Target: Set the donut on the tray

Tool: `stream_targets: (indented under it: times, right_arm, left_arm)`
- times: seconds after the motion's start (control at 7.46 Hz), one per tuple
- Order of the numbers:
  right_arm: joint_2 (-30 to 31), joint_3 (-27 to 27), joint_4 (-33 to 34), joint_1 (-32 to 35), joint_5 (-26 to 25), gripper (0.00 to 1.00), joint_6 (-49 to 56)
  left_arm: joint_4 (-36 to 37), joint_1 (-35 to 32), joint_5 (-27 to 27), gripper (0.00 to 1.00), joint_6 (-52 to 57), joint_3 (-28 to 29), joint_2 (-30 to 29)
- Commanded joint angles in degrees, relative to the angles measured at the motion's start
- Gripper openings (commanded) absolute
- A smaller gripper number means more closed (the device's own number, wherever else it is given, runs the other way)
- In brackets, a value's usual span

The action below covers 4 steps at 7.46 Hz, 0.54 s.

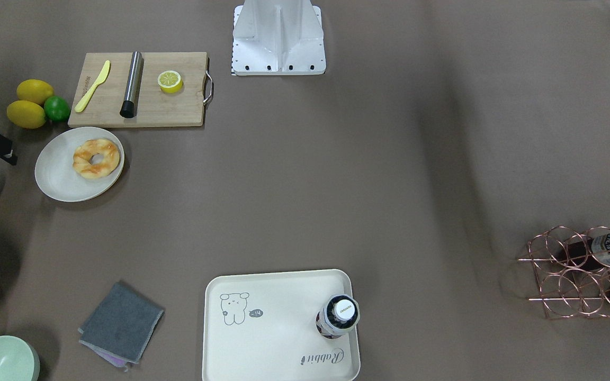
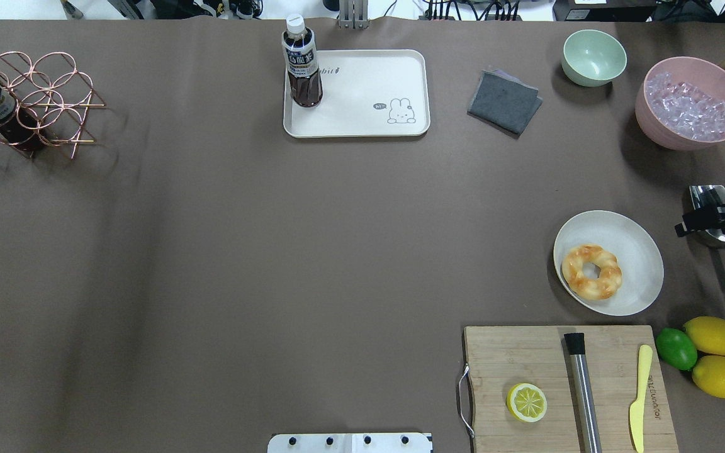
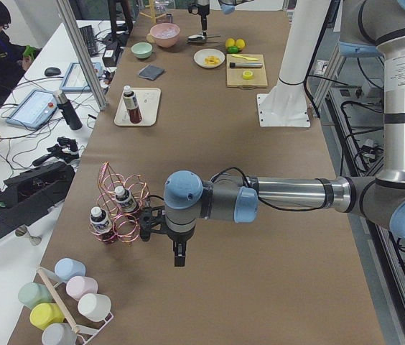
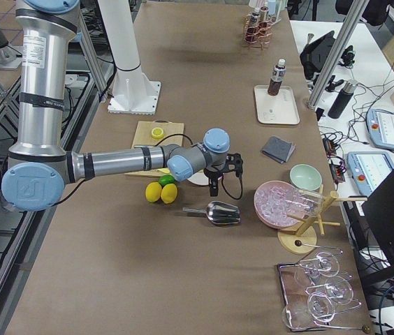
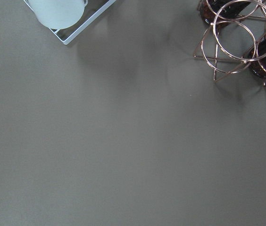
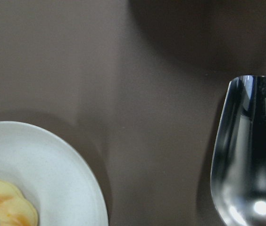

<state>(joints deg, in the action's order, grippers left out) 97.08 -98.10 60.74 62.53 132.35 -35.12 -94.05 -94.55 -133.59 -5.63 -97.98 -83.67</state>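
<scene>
The donut [image 1: 96,157] lies on a round off-white plate [image 1: 56,177]; it also shows in the overhead view [image 2: 591,270] and at the bottom left of the right wrist view [image 6: 5,209]. The cream tray [image 1: 262,338] with the grey drawing sits at the table's far side [image 2: 362,113] and carries an upright dark bottle [image 2: 302,63]. My right gripper [image 2: 683,228] hovers between the plate and a metal scoop [image 2: 718,217]; I cannot tell whether it is open or shut. My left gripper [image 3: 179,259] hangs over bare table by the copper rack; I cannot tell its state.
A wooden cutting board [image 2: 494,358] holds a lemon half [image 2: 526,402], a steel rod and a yellow knife. Two lemons and a lime [image 2: 676,348] lie beside it. A pink ice bowl [image 2: 690,104], green bowl [image 2: 593,58], grey cloth [image 2: 504,100] and copper rack [image 2: 22,104] stand around.
</scene>
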Motion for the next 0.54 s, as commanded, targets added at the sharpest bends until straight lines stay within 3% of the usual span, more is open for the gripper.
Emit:
stream_targets:
  times: [0.0, 0.4]
  right_arm:
    - [-0.4, 5.3, -8.4, -5.1, -4.0, 1.00, -8.4]
    - [-0.4, 4.9, -12.1, -8.1, -4.1, 1.00, -14.1]
  left_arm:
    - [0.0, 0.1, 0.0, 0.98, 0.0, 0.0, -0.2]
    - [0.1, 0.2, 0.0, 0.98, 0.0, 0.2, -0.2]
